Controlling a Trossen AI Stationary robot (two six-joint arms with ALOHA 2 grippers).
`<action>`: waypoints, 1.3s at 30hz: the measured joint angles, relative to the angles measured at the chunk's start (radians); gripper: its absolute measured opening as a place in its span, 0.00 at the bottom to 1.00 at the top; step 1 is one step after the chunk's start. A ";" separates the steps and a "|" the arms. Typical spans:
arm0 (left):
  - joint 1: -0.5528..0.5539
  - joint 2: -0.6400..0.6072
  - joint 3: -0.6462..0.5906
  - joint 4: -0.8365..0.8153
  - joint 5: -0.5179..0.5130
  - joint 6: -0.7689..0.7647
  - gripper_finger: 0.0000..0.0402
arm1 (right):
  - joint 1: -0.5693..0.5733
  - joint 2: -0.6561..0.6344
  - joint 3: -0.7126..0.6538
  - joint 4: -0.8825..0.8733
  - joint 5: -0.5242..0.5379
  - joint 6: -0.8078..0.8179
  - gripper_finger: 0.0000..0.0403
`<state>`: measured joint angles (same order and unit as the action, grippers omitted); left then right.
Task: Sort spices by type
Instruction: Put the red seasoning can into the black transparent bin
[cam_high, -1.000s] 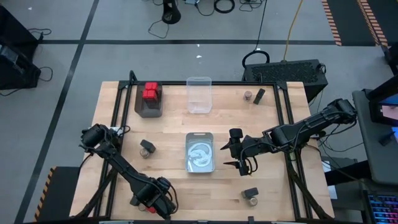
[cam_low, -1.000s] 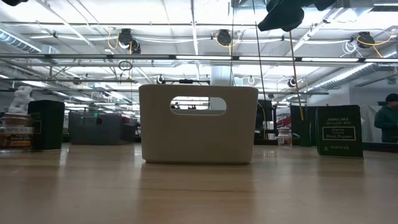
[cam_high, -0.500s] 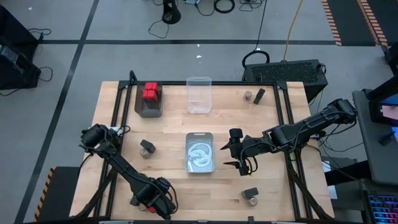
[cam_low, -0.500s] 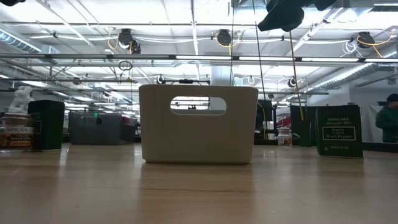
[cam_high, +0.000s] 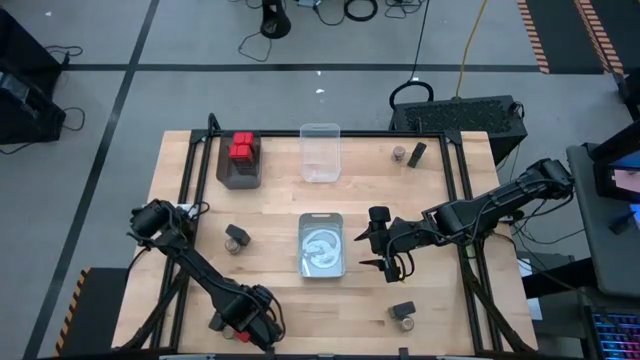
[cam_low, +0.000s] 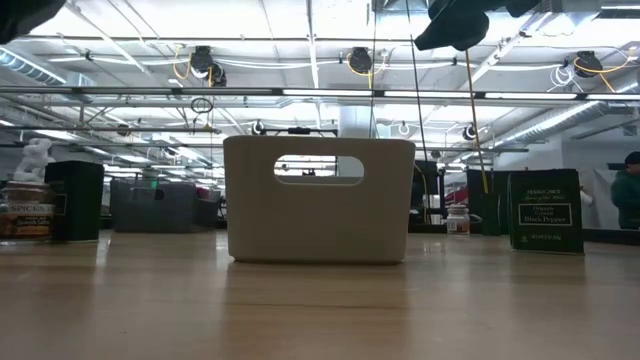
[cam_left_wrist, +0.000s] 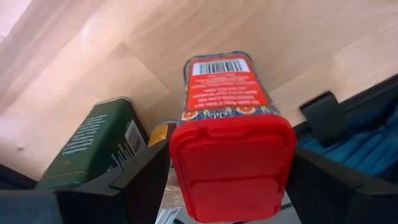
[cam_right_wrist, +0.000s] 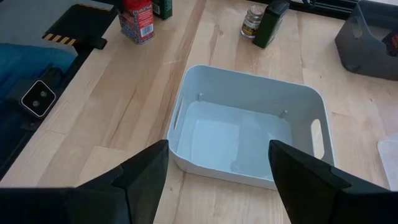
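View from above and from both wrists. My left gripper is at the near edge of the table, with a red box in its gap. I cannot tell whether it is clamped on the box or merely around it. Just beside that box are a dark green tin and a small jar, which is mostly hidden.

My right gripper hangs with its jaws apart, holding nothing, just right of the white bin at the table's middle. Only the bin's pale floor shows.

The dark bin at the far left holds several red boxes. The clear bin stands beside it.

Three jar-and-black-box pairs stand apart on the table: one at the far right, one left of the white bin, and one at the near right. A person shows in the room beyond.
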<state>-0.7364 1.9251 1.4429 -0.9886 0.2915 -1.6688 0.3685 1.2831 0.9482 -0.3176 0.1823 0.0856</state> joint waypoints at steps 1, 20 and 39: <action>0.000 0.000 0.000 0.005 0.002 0.000 0.72 | 0.000 0.000 0.000 0.000 0.000 0.000 0.64; 0.002 0.000 0.000 0.017 0.010 0.008 0.72 | 0.000 0.000 0.000 0.000 0.000 0.000 0.64; 0.002 0.000 0.001 0.062 0.006 0.027 0.58 | 0.000 0.000 0.000 0.000 0.000 0.007 0.64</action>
<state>-0.7345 1.9247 1.4437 -0.9268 0.2970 -1.6417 0.3686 1.2831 0.9482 -0.3180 0.1825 0.0930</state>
